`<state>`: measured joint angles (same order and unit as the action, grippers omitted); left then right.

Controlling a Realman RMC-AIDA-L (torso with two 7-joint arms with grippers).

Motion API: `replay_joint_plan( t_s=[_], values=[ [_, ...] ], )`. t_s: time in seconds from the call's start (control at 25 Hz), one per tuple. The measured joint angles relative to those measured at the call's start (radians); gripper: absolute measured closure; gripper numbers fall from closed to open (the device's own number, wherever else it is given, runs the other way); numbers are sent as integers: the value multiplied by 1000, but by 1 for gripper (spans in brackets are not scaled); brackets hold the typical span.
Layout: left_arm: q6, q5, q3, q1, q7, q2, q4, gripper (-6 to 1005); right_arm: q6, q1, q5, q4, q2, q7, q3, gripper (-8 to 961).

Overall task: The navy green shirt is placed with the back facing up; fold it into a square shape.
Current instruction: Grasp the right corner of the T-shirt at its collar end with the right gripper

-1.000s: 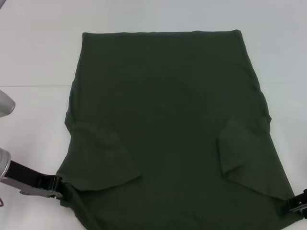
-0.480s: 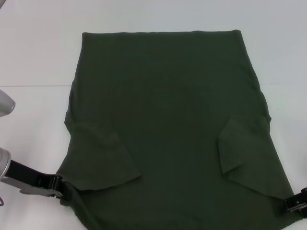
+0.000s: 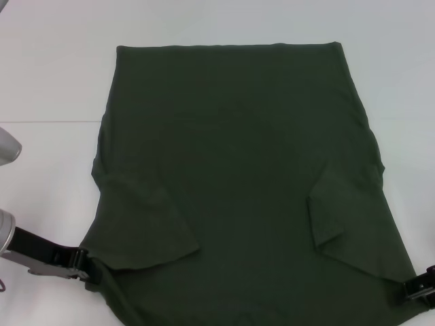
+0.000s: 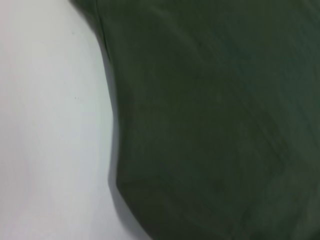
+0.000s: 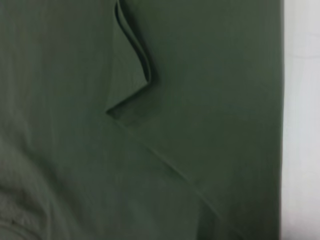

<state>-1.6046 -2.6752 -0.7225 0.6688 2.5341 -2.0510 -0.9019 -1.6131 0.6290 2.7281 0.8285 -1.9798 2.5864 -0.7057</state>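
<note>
Navy green shirt [image 3: 245, 176] lies spread flat on a white surface.
The plain dark olive cloth has both short sleeves folded inward over the body, its straight hem at the far edge, near corners slightly raised.

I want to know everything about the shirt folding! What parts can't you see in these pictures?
- Head view: the navy green shirt near end, cut off by the picture's edge.
- Head view: left gripper and right gripper fingertips, hidden at the cloth's corners.
- Both wrist views: no fingers show, only cloth and white table.
</note>
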Motion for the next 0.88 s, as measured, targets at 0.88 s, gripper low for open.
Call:
replay_joint_plan(
  t_s=[0.88],
  values=[
    [3,1,0,0,-6,-3,0,948,-6,30,-73,-61,-3,-23,5,168]
  ],
)
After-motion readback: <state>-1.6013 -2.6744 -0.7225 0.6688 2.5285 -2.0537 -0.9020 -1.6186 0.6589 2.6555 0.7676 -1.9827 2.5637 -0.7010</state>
